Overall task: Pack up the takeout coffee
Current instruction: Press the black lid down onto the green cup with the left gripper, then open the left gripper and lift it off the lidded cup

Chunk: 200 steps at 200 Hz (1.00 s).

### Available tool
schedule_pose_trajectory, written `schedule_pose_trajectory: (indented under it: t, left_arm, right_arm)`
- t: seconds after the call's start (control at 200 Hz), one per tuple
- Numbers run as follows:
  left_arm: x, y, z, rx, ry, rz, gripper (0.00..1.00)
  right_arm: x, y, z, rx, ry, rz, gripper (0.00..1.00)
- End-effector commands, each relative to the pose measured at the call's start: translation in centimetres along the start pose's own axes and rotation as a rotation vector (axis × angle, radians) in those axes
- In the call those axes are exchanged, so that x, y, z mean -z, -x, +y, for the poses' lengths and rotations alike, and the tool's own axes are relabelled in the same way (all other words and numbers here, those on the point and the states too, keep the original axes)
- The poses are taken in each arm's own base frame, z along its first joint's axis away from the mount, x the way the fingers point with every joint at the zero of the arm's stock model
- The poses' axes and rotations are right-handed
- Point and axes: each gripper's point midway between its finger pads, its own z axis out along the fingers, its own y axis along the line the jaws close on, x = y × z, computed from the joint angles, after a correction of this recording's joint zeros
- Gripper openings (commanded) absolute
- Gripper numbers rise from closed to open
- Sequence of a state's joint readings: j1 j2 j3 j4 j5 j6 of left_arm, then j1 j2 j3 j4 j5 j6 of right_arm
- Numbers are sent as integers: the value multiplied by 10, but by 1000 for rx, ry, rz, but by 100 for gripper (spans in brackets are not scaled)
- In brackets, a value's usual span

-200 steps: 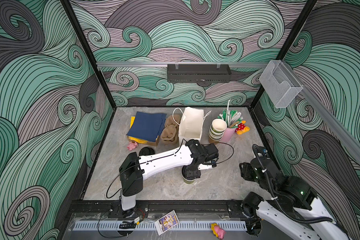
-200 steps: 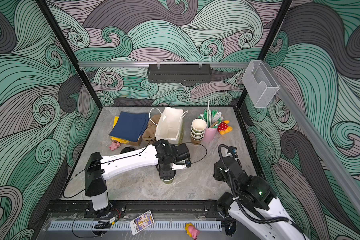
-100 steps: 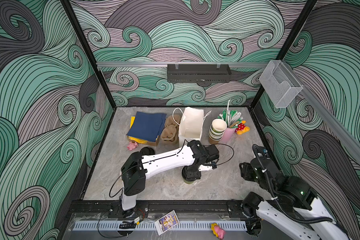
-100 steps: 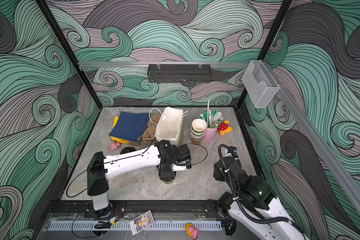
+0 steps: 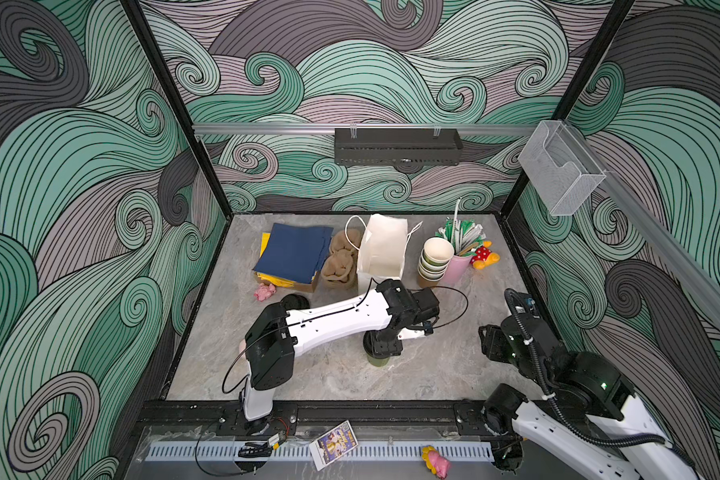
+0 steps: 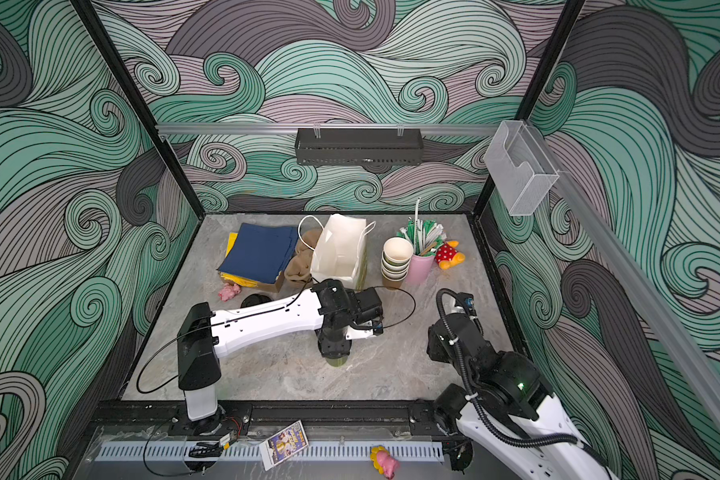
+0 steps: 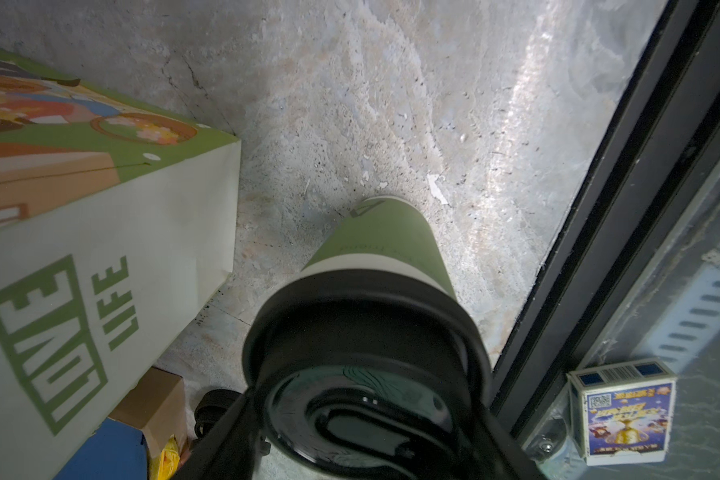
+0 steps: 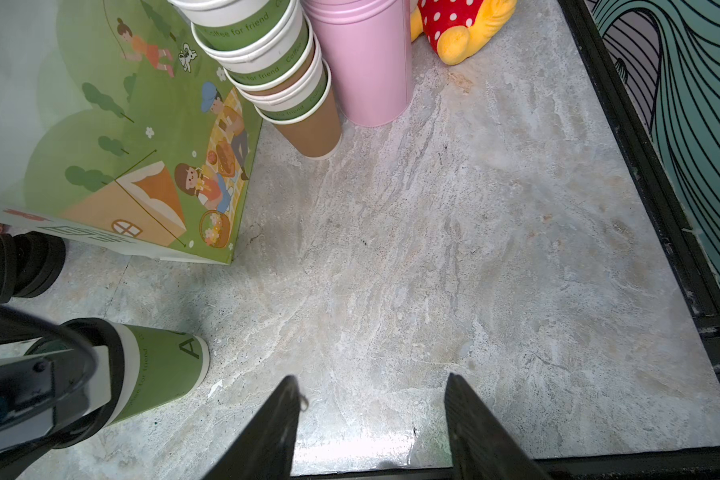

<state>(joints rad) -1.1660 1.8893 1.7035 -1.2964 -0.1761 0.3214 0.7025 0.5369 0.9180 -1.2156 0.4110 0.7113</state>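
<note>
In both top views the left arm (image 5: 337, 320) reaches low across the table (image 5: 308, 374), wrist bent down; the right arm (image 5: 558, 365) sits folded back. The white bag (image 5: 381, 249) stands open, and the pink cup (image 5: 458, 268) holds straws (image 5: 460, 230). The left gripper (image 7: 362, 415) clamps the black lid (image 7: 362, 316) on the green cup (image 7: 383, 241) directly below it. The right gripper (image 8: 371, 378) gapes, empty.

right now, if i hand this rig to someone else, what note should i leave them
Left gripper: shut on the black sip lid of a green paper cup standing on the table.
Right gripper: open, empty, above the table.
Cup stack beside the pink straw cup; spare lids on the table's left side.
Done: one cup lidded.
To do: put it in the paper bag.
</note>
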Motion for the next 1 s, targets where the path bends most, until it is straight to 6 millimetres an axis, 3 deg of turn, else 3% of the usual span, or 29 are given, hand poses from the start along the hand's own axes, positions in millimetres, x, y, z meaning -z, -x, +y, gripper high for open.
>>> schedule_pose_trajectory:
  t: [0.0, 0.43, 0.996]
  left_arm:
    - [1, -3, 6, 7, 17, 22, 62]
    - [-22, -8, -7, 15, -51, 86, 62]
    - [-33, -10, -11, 10, -73, 105, 60]
  right_arm:
    - [4, 2, -4, -17, -10, -11, 58]
    - [4, 0, -3, -19, 2, -1, 58]
    - [4, -2, -2, -33, 10, 5, 58]
